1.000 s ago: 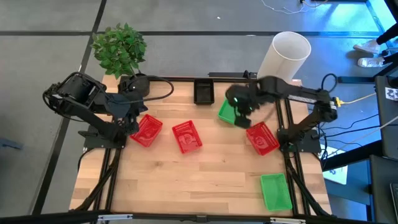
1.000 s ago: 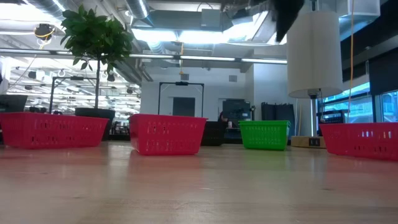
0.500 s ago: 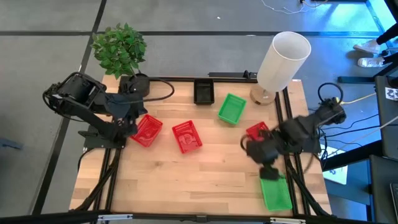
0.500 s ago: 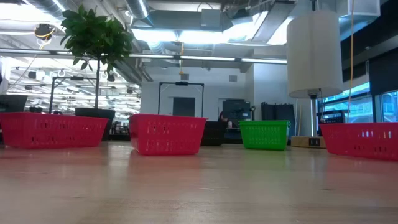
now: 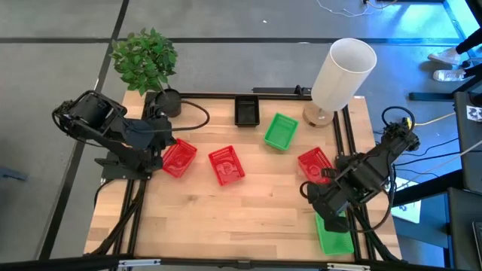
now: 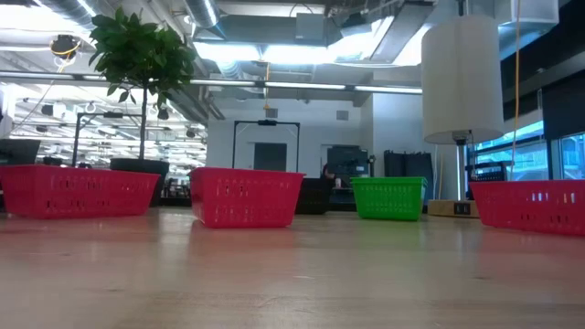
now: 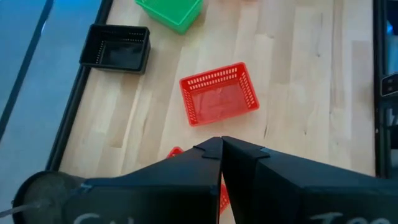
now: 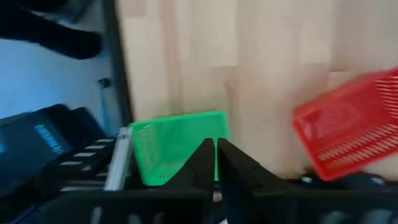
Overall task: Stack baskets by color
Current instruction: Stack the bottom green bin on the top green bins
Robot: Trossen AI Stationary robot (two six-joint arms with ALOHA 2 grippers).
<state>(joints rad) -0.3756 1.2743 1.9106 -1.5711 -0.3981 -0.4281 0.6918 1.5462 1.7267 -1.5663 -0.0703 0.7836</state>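
Right jaws (closed) over green basket (image 5: 334, 232)

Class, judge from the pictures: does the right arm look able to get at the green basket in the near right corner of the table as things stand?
Probably yes. The right pincer hangs high above the green basket, fingers nearly shut, with nothing between them; the nearest red basket lies clear to the far side.
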